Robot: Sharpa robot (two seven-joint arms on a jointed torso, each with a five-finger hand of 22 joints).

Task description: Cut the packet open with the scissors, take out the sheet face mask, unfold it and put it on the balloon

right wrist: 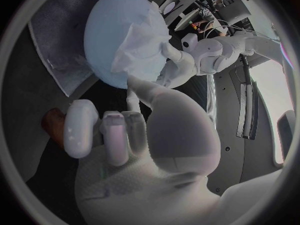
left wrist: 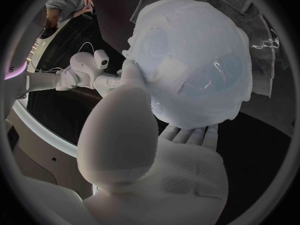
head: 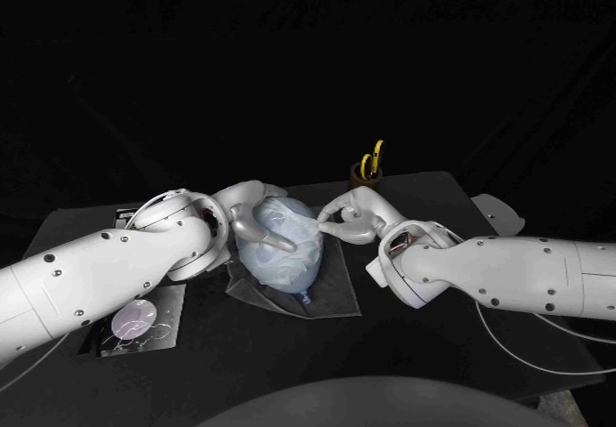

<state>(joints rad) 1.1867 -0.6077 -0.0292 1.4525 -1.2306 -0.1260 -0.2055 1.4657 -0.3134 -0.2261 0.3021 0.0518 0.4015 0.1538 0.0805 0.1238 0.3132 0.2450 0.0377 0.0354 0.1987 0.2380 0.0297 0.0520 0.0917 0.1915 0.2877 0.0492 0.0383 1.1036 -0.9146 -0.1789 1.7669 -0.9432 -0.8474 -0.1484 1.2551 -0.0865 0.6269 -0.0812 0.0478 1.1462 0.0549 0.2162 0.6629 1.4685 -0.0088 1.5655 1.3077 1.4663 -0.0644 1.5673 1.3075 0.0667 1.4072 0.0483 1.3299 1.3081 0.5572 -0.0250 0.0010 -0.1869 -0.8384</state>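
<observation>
The pale blue balloon [head: 285, 258] lies on a grey cloth [head: 328, 298] at the table's middle. The white sheet mask [left wrist: 187, 50] is spread over it, with blue showing through its eye holes. My left hand [head: 252, 227] holds the balloon from its left side: the thumb [left wrist: 133, 80] presses on the mask's edge and fingers [left wrist: 190, 134] lie along the balloon's far side. My right hand [head: 349, 218] is at the balloon's far right side. Its thumb and one fingertip [right wrist: 132, 82] pinch the edge of the rumpled mask [right wrist: 142, 40]; its other fingers [right wrist: 112, 130] are curled back.
Yellow-handled scissors [head: 371, 162] stand in a brown holder [head: 366, 174] behind the right hand. The opened packet [head: 135, 322] lies at the table's front left, beside my left arm. The grey cloth reaches forward of the balloon.
</observation>
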